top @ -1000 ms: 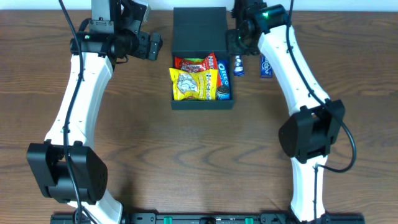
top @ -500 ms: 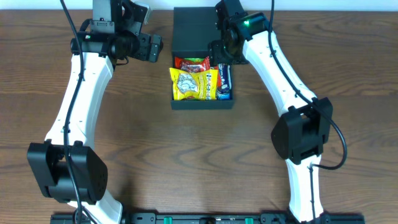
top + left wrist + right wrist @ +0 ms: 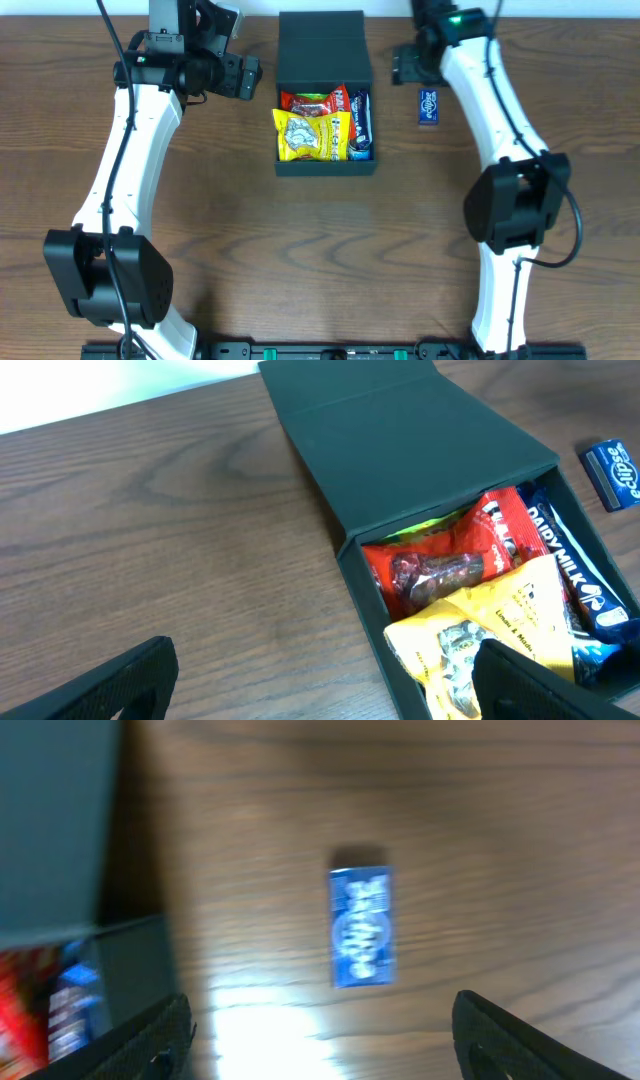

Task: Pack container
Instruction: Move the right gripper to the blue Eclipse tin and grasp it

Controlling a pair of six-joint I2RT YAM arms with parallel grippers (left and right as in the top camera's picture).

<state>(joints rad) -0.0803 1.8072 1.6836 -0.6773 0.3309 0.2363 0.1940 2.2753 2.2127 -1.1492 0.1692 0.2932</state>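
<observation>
The dark container [image 3: 326, 166] stands open at the table's back middle, its flap lid [image 3: 320, 48] laid back. Inside lie a yellow packet [image 3: 312, 137], a red packet [image 3: 309, 101] and a blue chocolate bar [image 3: 361, 116]. A small blue packet [image 3: 428, 106] lies on the wood to its right, also in the right wrist view as the blue packet [image 3: 360, 927]. My right gripper [image 3: 405, 64] hangs open between the container and that packet, holding nothing. My left gripper [image 3: 247, 75] hovers open, left of the lid, empty. In the left wrist view the container [image 3: 420, 450] fills the right half.
Brown wooden table [image 3: 200, 230] all round. The white back edge [image 3: 90, 390] runs just behind the container. Both arm bases stand at the front corners.
My right gripper carried the blue chocolate bar over the container, opened and left it inside, then drew back right toward the small blue packet. The left arm stayed put.
</observation>
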